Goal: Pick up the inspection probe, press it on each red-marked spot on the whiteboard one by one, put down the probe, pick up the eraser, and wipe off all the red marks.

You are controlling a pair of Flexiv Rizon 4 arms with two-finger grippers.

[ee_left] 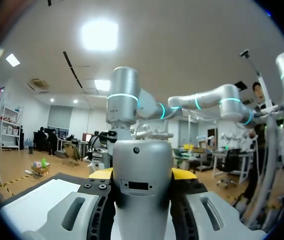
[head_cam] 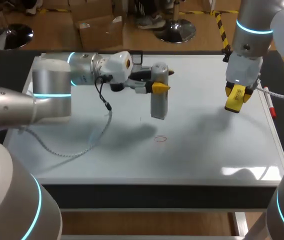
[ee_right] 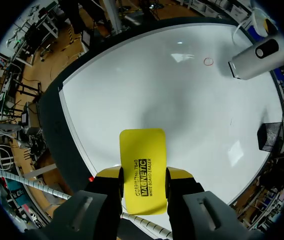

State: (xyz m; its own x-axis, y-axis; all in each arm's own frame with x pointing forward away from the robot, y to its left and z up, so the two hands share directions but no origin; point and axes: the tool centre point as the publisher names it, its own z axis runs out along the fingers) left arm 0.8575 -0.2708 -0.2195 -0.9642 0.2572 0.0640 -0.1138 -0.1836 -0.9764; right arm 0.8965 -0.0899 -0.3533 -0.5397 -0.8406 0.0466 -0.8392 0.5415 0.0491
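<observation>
My left gripper (head_cam: 161,83) is shut on the grey inspection probe (head_cam: 159,95), which hangs upright above the middle of the whiteboard (head_cam: 82,160). In the left wrist view the probe (ee_left: 142,175) fills the gap between the yellow fingertips (ee_left: 101,173). A small red circle mark (head_cam: 160,138) lies on the board in front of the probe; in the right wrist view the mark (ee_right: 208,61) sits beside the probe (ee_right: 254,59). My right gripper (head_cam: 236,95) is shut on the yellow eraser (head_cam: 235,99), held above the board's right side; the eraser (ee_right: 143,170) stands between its fingers.
A red marker pen (head_cam: 270,102) lies along the whiteboard's right edge. A small black holder (ee_right: 271,136) sits at the board's far edge. A grey cable (head_cam: 89,137) hangs from my left wrist over the board.
</observation>
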